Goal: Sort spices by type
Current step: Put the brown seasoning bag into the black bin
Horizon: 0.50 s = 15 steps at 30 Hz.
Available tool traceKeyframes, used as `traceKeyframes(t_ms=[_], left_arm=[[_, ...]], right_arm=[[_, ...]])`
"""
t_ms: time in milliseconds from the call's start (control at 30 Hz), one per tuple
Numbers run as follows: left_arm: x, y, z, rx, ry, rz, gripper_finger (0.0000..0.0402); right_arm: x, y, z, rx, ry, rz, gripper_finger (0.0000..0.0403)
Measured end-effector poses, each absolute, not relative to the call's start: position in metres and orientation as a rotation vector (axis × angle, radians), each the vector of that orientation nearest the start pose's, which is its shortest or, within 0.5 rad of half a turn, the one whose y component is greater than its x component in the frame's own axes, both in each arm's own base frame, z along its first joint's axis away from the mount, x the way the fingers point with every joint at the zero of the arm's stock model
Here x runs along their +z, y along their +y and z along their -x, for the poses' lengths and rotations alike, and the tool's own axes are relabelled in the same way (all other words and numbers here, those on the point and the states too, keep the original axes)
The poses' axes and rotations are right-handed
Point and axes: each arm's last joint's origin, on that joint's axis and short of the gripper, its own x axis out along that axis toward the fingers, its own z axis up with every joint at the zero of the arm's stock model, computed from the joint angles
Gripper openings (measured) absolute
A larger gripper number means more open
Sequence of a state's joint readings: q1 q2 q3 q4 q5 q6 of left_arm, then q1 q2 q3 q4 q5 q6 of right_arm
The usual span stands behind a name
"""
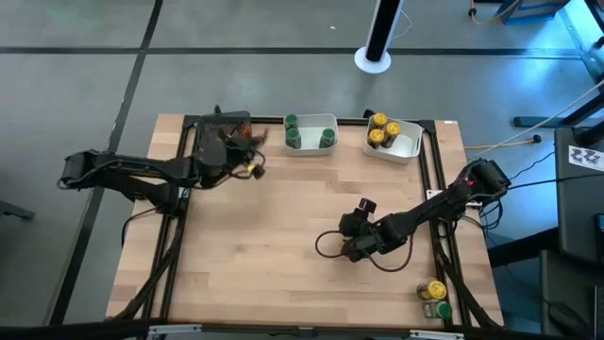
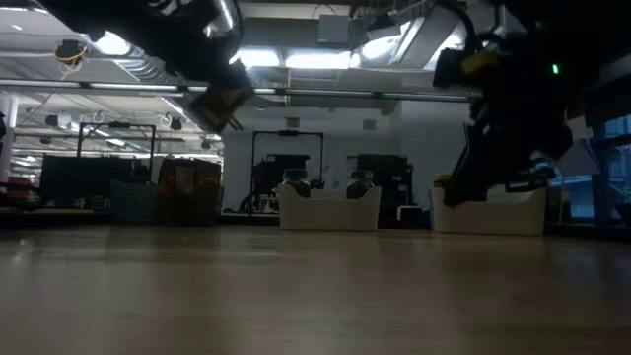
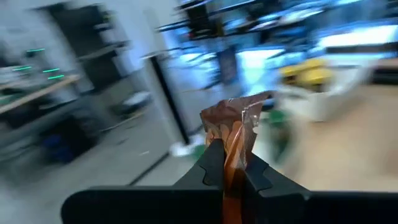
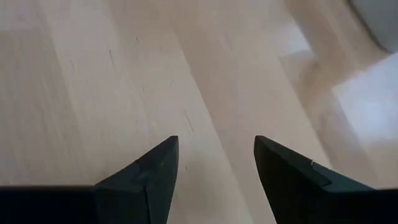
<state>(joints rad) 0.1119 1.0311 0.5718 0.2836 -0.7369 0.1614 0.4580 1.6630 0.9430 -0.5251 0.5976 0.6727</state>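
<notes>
My left gripper [image 3: 233, 163] is shut on a reddish-brown crinkled packet [image 3: 235, 118]. In the high view it hovers at the dark tray [image 1: 219, 129] on the table's far left. Green-lidded jars [image 1: 309, 132] stand in a white tray [image 1: 329, 119], and yellow-lidded jars [image 1: 381, 130] in a second white tray [image 1: 408, 146]. A yellow-lidded jar [image 1: 434, 289] and a green-lidded one [image 1: 443, 309] stand at the near right corner. My right gripper [image 4: 214, 165] is open above bare table, right of centre [image 1: 353, 244]. My left gripper pinches the reddish-brown packet's lower part [image 3: 232, 155] between its two fingers. The crumpled upper end [image 3: 239, 112] sticks out beyond the fingertips. In the low view the packet [image 2: 223, 105] is lifted clear of the table.
Black rails [image 1: 436, 179] run along the table's left and right sides. A cable loop [image 1: 326, 247] lies by my right arm. The wooden table top [image 1: 274, 255] stretches across the middle and near side. A white post base [image 1: 374, 59] stands beyond the far edge.
</notes>
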Motion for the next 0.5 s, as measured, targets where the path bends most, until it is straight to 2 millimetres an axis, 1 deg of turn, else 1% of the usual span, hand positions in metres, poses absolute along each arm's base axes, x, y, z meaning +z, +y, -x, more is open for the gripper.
traceKeyframes(t_ms=[167,367,500], left_arm=[[0.262,0.069,-0.198,1.081,0.27,-0.207,0.0],[0.261,0.102,-0.182,1.254,0.305,-0.195,0.0],[0.261,0.12,-0.171,1.353,0.33,-0.192,0.0]], right_arm=[[0.142,0.112,-0.268,-0.458,0.873,0.009,0.0211],[0.126,0.1,-0.267,-0.446,0.783,-0.03,0.0211],[0.117,0.092,-0.264,-0.44,0.739,-0.043,0.0211]])
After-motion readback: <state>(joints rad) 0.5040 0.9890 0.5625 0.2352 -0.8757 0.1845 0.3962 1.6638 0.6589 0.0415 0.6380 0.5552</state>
